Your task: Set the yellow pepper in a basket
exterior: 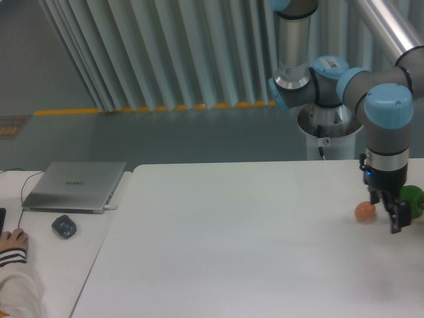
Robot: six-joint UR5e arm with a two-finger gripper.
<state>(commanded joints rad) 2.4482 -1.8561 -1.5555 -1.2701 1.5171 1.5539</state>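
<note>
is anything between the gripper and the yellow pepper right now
That cannot be judged: no yellow pepper and no basket show in this view. The gripper hangs raised at the table's right edge, with a small orange-pink fruit on its left and a green pepper partly hidden behind it. The yellow one may lie off-frame.

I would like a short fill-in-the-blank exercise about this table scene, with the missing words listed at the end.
1. The small round fruit lying just left of the gripper is orange-pink, while the pepper behind the gripper is ____.
2. The closed laptop rests on the ____ side of the picture.
3. The dark object in front of the laptop is a computer ____.
4. The gripper hangs near the table's ____ edge.

Missing words: green; left; mouse; right
</note>
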